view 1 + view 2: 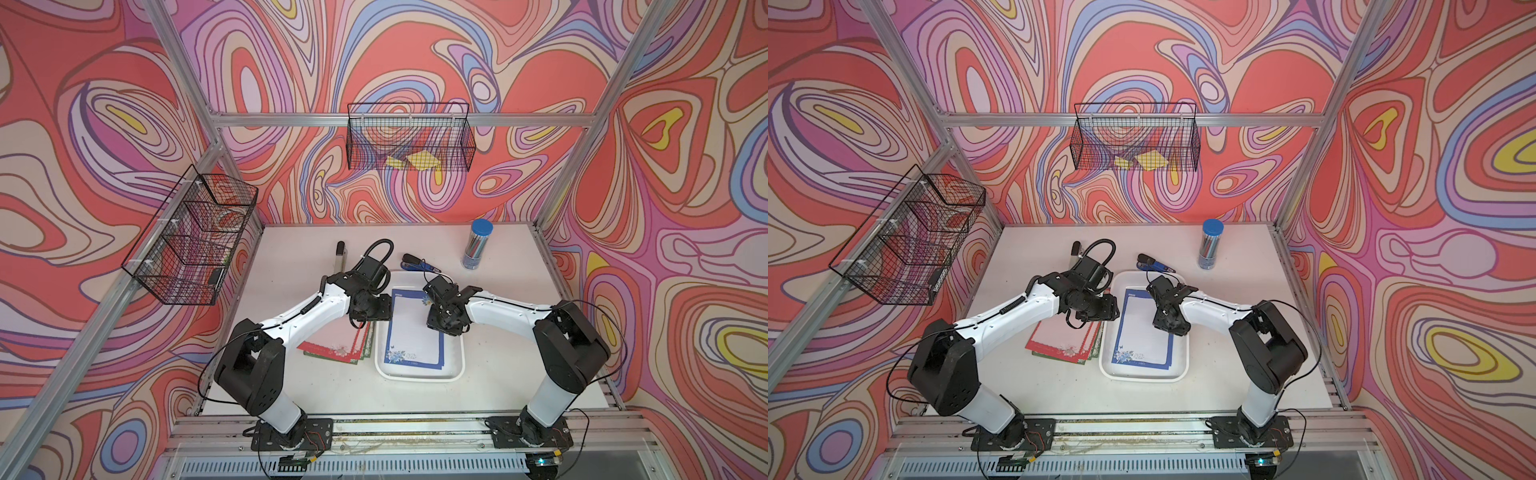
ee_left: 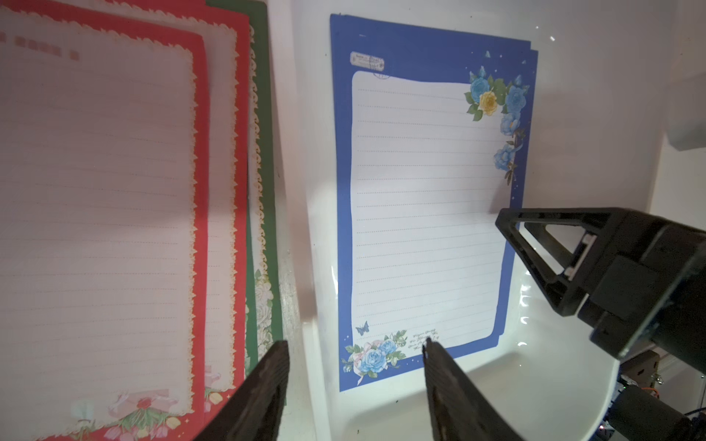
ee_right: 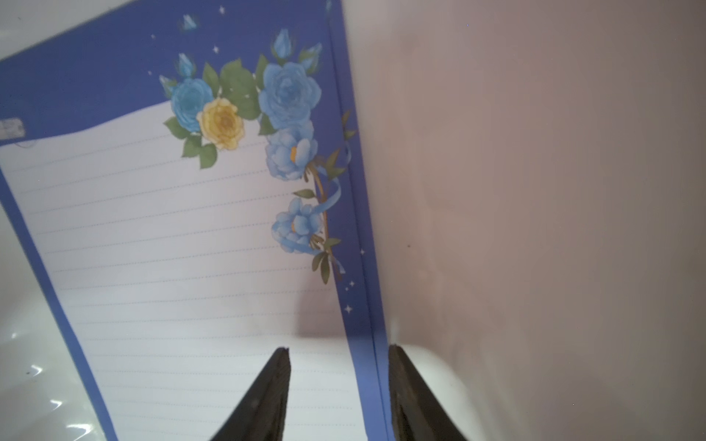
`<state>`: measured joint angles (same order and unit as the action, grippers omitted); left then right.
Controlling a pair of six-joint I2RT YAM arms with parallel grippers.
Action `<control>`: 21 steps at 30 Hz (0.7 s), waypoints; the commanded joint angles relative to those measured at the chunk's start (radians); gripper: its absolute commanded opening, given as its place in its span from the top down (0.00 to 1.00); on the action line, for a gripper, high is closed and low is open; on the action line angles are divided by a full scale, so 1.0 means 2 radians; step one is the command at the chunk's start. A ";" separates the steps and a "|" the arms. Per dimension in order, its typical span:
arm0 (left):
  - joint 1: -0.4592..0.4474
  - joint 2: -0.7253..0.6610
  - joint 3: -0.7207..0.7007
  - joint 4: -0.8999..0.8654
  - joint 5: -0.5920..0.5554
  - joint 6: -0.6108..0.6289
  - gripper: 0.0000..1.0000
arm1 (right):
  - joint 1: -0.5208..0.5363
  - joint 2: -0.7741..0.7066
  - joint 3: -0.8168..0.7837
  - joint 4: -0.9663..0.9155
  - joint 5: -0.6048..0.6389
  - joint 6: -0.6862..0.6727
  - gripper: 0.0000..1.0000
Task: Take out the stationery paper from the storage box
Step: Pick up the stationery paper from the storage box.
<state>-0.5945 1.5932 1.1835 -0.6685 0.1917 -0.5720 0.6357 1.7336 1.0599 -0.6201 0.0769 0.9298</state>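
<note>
The storage box (image 1: 417,376) is a shallow white tray in the middle of the table in both top views. Blue-bordered stationery paper (image 1: 415,328) lies flat inside it, with at least two sheets stacked. Red- and green-bordered sheets (image 1: 336,345) lie fanned on the table left of the box. My left gripper (image 2: 355,343) hangs open over the box's left rim, holding nothing. My right gripper (image 3: 339,348) is open low inside the box. Its fingers stand either side of the blue paper's (image 3: 172,229) right edge, by the box wall (image 3: 535,191).
Behind the box lie a blue stapler (image 1: 417,262) and a pen (image 1: 340,257). A clear tube with a blue lid (image 1: 477,244) stands at the back right. Wire baskets hang on the back wall (image 1: 409,139) and the left wall (image 1: 191,237).
</note>
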 commanded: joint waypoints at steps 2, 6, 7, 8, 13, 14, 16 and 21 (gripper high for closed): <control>0.004 0.013 -0.009 -0.001 0.007 0.005 0.41 | -0.001 0.008 -0.005 0.009 -0.004 0.006 0.54; 0.005 0.018 -0.011 0.005 0.012 0.005 0.48 | -0.002 0.011 -0.005 0.011 -0.004 0.006 0.54; 0.005 0.019 -0.010 0.003 0.010 0.005 0.50 | -0.002 0.012 -0.005 0.012 -0.004 0.007 0.54; 0.006 0.020 -0.010 0.002 0.007 0.005 0.53 | -0.002 0.013 -0.005 0.012 -0.005 0.007 0.54; 0.009 0.016 -0.013 0.002 -0.014 0.005 0.63 | -0.002 0.014 -0.006 0.012 -0.006 0.007 0.54; 0.011 0.016 -0.013 0.002 -0.015 0.005 0.64 | -0.002 0.015 -0.006 0.012 -0.006 0.006 0.54; 0.015 0.020 -0.014 0.002 -0.014 0.005 0.67 | -0.002 0.016 -0.007 0.012 -0.005 0.006 0.54; 0.018 0.030 -0.015 0.004 -0.008 0.010 0.75 | -0.002 0.016 -0.007 0.015 -0.005 0.005 0.54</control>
<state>-0.5629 1.6310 1.1687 -0.6601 0.1856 -0.5682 0.6357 1.7493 1.0599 -0.5964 0.0624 0.9348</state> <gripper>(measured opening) 0.264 0.457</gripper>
